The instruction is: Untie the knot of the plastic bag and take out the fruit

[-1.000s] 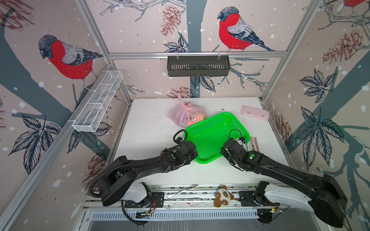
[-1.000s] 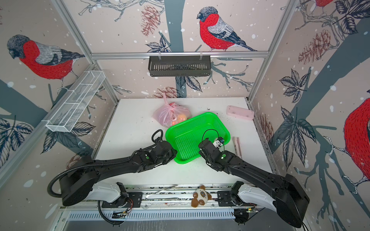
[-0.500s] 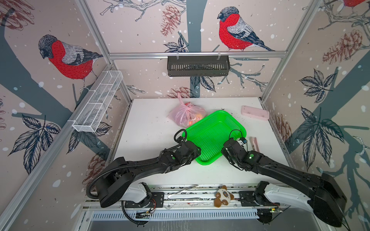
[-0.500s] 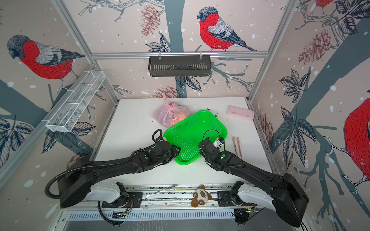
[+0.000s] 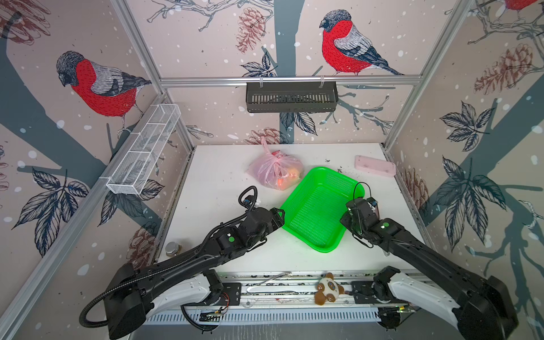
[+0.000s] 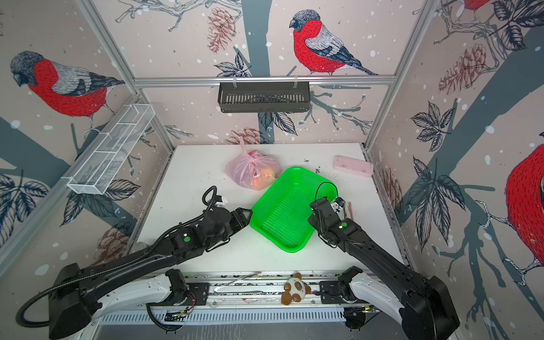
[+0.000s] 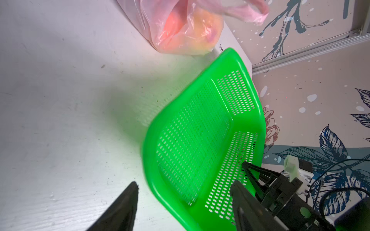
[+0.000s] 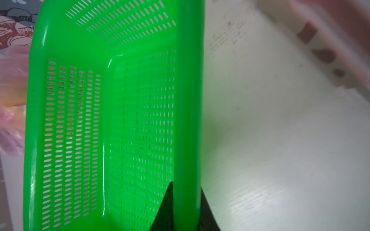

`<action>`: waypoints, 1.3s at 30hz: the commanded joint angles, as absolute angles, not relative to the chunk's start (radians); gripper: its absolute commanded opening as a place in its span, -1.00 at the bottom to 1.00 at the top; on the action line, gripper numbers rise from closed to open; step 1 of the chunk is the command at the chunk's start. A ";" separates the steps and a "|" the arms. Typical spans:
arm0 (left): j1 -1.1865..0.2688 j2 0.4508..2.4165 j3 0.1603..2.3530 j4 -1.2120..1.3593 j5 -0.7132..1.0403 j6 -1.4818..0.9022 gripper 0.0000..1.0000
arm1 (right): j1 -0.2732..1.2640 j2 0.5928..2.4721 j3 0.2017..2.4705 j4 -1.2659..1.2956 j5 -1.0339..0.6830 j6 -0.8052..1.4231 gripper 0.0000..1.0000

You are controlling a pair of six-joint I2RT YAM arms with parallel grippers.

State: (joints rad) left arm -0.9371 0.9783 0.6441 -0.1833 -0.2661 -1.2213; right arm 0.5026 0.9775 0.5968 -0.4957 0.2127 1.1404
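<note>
Count on the bench (image 5: 212,176): one plastic bag (image 5: 272,172), one knot (image 5: 275,157), one green basket (image 5: 315,212), one pale pink block (image 5: 375,166). Two black arms reach in from the near side. One plush toy (image 5: 326,290) lies on the near rail, off the bench.

Bag: far centre, tied shut. The knot sits on top, with a pink tail standing toward the far wall. The fruit (image 5: 290,176) shows through the film only as orange and red shapes on the bag's right side; the number is not readable. In both top views the bag's near right side lies just beside the basket's far left corner. I cannot tell whether they touch.

Basket: centre right, skewed to the bench edges.

Left claw (image 7: 184,183): released, jaws wide, straddling the basket's near left rim. One finger (image 7: 124,204) is over bare bench and the other is inside over the mesh, with a gap either side of the rim.

Right claw (image 8: 186,186): grasping the basket's right rim, one finger inside and one outside, both against the green plastic.

Room: open white bench runs left of the bag and basket out to the left edge. A narrower strip lies between the basket and the right edge. The block lies far right by that edge, well apart from the bag. The basket's near corner stops short of the near edge.

Walls: one white wire rack (image 5: 144,150) on the left, one black rack (image 5: 291,97) on the far wall, both above the bench.
</note>
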 commanded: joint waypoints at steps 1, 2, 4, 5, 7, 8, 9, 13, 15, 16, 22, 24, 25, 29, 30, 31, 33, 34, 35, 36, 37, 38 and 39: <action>-0.913 0.941 0.663 -0.261 -0.330 -1.135 0.50 | 0.413 0.986 0.627 -0.576 0.157 0.861 -0.80; -0.899 0.933 0.670 -0.275 -0.328 -1.119 0.51 | 0.387 1.001 0.644 -0.588 0.146 0.808 -0.80; -0.869 0.923 0.673 -0.290 -0.316 -1.087 0.53 | 0.361 1.039 0.677 -0.603 0.136 0.723 -0.81; -0.851 0.918 0.673 -0.293 -0.304 -1.074 0.53 | 0.355 1.063 0.695 -0.614 0.132 0.684 -0.80; -0.823 0.914 0.670 -0.287 -0.286 -1.049 0.53 | 0.337 1.120 0.730 -0.633 0.093 0.644 -0.81; -0.812 0.915 0.673 -0.289 -0.281 -1.039 0.54 | 0.336 1.150 0.742 -0.631 0.071 0.624 -0.83; -0.804 0.914 0.675 -0.290 -0.274 -1.025 0.54 | 0.337 1.182 0.762 -0.646 0.071 0.617 -0.85; -0.786 0.928 0.691 -0.276 -0.260 -0.956 0.58 | 0.341 1.248 0.812 -0.665 0.056 0.566 -0.85; -0.777 0.945 0.705 -0.276 -0.240 -0.917 0.59 | 0.339 1.296 0.847 -0.703 0.095 0.528 -0.85; -0.772 0.961 0.714 -0.276 -0.225 -0.896 0.61 | 0.339 1.317 0.867 -0.726 0.120 0.508 -0.85; -0.740 1.085 0.776 -0.259 -0.090 -0.785 0.62 | 0.317 1.372 0.924 -0.766 0.122 0.436 -0.84; -0.739 1.123 0.789 -0.248 -0.057 -0.758 0.62 | 0.307 1.388 0.934 -0.771 0.121 0.434 -0.81; -0.738 1.146 0.798 -0.238 -0.027 -0.742 0.62 | 0.305 1.397 0.940 -0.773 0.120 0.431 -0.78; -0.738 1.259 0.862 -0.230 0.051 -0.681 0.63 | 0.299 1.422 0.953 -0.767 0.134 0.433 -0.56; -0.738 1.284 0.877 -0.228 0.060 -0.670 0.62 | 0.297 1.428 0.953 -0.764 0.137 0.433 -0.50; -0.738 1.315 0.893 -0.226 0.068 -0.657 0.62 | 0.296 1.435 0.954 -0.761 0.145 0.436 -0.44; -0.739 1.376 0.933 -0.218 0.096 -0.628 0.62 | 0.295 1.444 0.954 -0.752 0.156 0.439 -0.27; -0.738 1.405 0.952 -0.220 0.110 -0.617 0.62 | 0.295 1.446 0.955 -0.748 0.162 0.442 -0.20; -0.739 1.437 0.977 -0.225 0.128 -0.605 0.62 | 0.293 1.444 0.957 -0.745 0.173 0.449 -0.10; -0.739 1.470 0.992 -0.225 0.148 -0.592 0.61 | 0.293 1.439 0.961 -0.741 0.185 0.456 0.00; -0.739 1.496 1.015 -0.227 0.161 -0.581 0.60 | 0.293 1.431 0.966 -0.737 0.187 0.461 0.10; -0.742 1.526 1.038 -0.235 0.168 -0.571 0.60 | 0.292 1.421 0.971 -0.730 0.188 0.467 0.21; -0.745 1.552 1.054 -0.244 0.172 -0.563 0.59 | 0.292 1.408 0.977 -0.726 0.185 0.471 0.31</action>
State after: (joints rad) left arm -0.7410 1.5074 1.0153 -0.2478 0.1188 -0.6205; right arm 0.2935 1.4330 0.9596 -0.7315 0.1547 0.4480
